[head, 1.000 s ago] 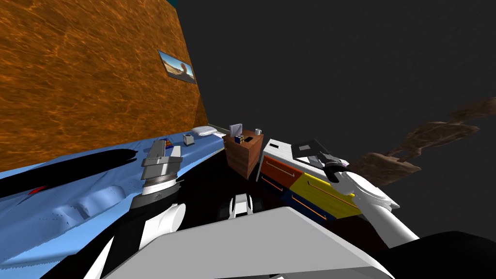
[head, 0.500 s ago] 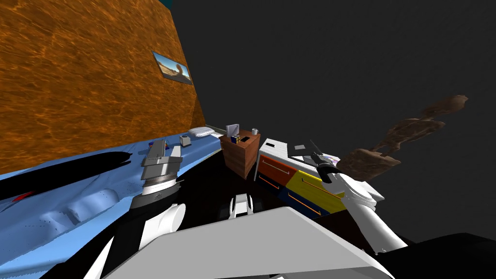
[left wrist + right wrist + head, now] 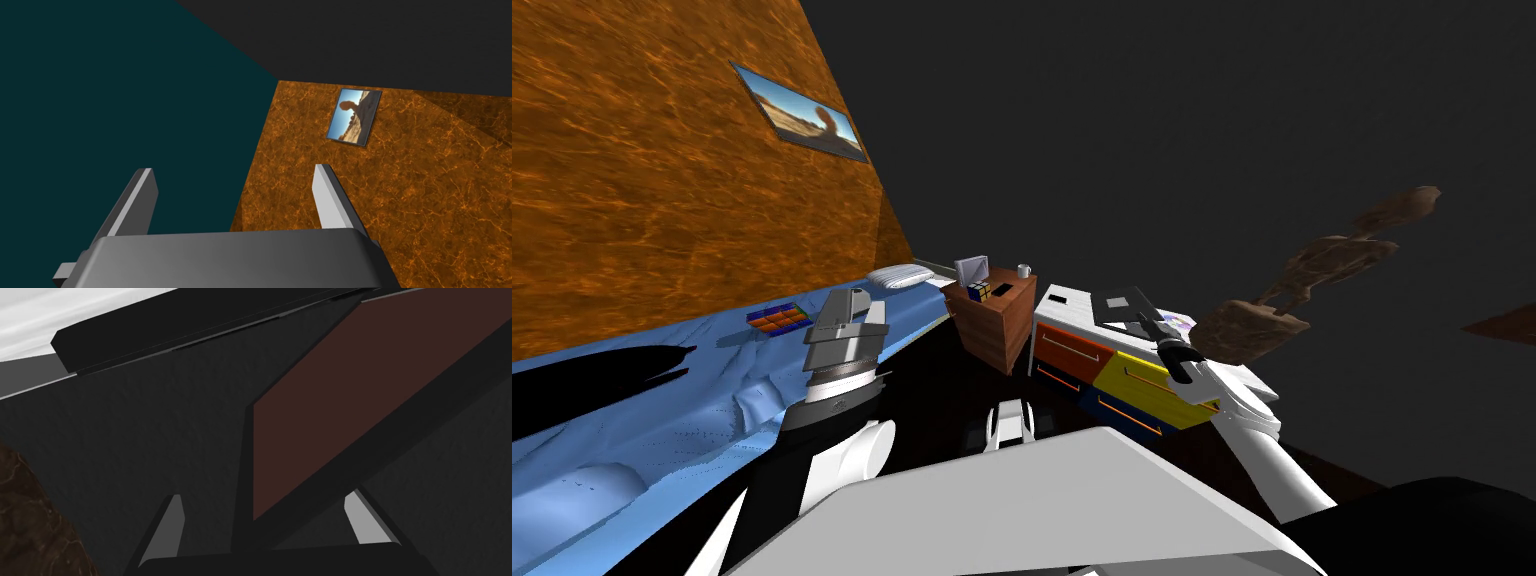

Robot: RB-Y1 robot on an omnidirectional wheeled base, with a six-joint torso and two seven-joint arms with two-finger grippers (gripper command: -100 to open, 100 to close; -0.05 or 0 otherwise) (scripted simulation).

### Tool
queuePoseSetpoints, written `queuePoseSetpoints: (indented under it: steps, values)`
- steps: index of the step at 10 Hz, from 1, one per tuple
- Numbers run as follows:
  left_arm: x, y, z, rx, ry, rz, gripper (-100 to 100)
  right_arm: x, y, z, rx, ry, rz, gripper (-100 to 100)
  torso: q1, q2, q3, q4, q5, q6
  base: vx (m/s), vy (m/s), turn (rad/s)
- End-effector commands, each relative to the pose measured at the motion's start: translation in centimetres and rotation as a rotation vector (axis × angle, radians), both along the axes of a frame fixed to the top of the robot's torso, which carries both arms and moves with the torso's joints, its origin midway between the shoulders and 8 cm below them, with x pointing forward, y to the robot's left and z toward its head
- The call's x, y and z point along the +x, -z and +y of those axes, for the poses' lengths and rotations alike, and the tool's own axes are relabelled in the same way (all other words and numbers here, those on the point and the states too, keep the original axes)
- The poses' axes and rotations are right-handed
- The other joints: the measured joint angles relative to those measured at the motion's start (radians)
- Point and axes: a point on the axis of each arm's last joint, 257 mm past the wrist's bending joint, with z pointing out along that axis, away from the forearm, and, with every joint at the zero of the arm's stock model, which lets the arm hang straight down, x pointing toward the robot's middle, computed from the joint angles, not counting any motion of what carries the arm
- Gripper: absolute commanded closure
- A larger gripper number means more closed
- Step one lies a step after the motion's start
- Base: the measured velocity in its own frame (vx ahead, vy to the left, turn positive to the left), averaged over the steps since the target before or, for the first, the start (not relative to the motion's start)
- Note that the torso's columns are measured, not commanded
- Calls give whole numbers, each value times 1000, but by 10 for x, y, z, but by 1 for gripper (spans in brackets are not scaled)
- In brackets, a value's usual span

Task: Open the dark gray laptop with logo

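reaching over the dresser (image 3: pixel 1067 350), the right gripper (image 3: pixel 262 498) hangs with fingers spread, right beside the dark grey laptop (image 3: pixel 1119 303) lying on its white top. the left gripper (image 3: pixel 232 175), also spread, idles over the bed (image 3: pixel 662 420). i'd worry the blades slip off the lid's edge and shove the laptop sideways.
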Motion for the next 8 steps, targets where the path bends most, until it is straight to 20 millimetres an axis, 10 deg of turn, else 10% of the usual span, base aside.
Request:
queuePoseSetpoints:
  steps: [1, 8]
  values:
    - [0, 0, 0, 0, 0, 0, 0, -8, -17, -18, -7, 19, 3, -100, 4, 3, 2, 3, 3, 1, -30, 65, 40]
    - [0, 0, 0, 0, 0, 0, 0, -12, -60, -44, -27, 38, 5, -100, 3, 1, 0, 3, 4, 0, -12, 57, 38]
